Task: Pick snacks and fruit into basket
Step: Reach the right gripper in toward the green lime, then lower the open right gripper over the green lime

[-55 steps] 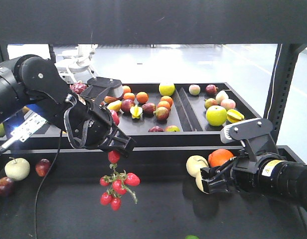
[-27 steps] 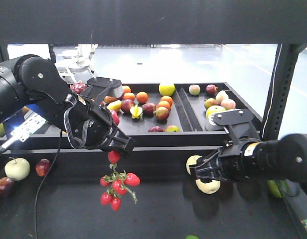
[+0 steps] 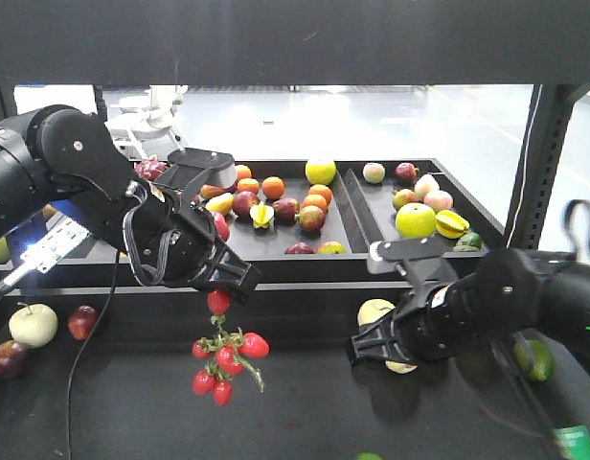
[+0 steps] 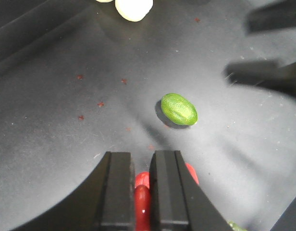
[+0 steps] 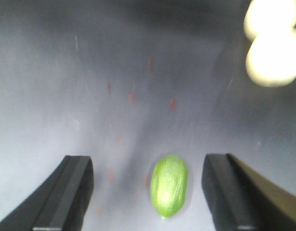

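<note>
Front view: left claw (image 3: 228,280) holds the glossy red fruit bunch (image 3: 223,362) by its top, dangling over the black tabletop (image 3: 305,422). Left wrist: the green oval fruit (image 4: 178,109) lies on that tabletop. Right wrist: right claw (image 5: 150,190) gapes wide over it (probably firm and slick, so grab across the narrow middle).

No readable text — none anywhere.

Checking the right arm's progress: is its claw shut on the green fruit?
No, the right claw stands open, with the green fruit lying untouched on the surface.
</note>
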### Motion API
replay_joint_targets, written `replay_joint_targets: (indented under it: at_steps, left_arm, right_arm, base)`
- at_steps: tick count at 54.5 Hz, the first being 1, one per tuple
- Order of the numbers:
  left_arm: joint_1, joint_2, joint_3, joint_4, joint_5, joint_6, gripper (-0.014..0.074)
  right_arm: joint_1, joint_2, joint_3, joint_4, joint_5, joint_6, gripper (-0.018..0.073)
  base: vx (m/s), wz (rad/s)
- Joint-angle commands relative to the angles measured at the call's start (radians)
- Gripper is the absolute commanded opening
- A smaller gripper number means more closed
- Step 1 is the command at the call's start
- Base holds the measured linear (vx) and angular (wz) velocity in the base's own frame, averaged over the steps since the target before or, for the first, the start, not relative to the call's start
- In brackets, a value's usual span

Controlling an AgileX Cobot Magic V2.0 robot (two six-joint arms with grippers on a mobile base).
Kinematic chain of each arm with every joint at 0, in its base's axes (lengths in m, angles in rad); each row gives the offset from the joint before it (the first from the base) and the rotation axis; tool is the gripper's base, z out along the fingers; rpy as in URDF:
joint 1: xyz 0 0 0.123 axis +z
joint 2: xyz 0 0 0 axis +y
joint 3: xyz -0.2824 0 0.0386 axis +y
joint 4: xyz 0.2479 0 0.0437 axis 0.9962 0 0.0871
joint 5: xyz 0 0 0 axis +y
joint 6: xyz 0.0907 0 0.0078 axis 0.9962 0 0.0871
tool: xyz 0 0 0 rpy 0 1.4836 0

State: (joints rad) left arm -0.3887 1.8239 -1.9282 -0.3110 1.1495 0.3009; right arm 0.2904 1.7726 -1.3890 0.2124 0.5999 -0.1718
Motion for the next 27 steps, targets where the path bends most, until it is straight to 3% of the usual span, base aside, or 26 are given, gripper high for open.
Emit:
replay_joint_targets:
  at_steps: [1, 27]
  left_arm:
    - [0.0, -0.057, -0.029, -0.025, -0.055, -0.006, -0.0006]
    - [0.0, -0.057, -0.029, -0.025, -0.053, -0.006, -0.0006]
  right_arm:
    - [-0.005, -0.003, -0.076, -0.01, -0.042, 0.001, 0.0519]
    - [-0.005, 0.085, -0.143, -0.059, 0.028, 0.043, 0.0519]
  base:
    - [0.0, 0.0]
    - [0.0, 0.0]
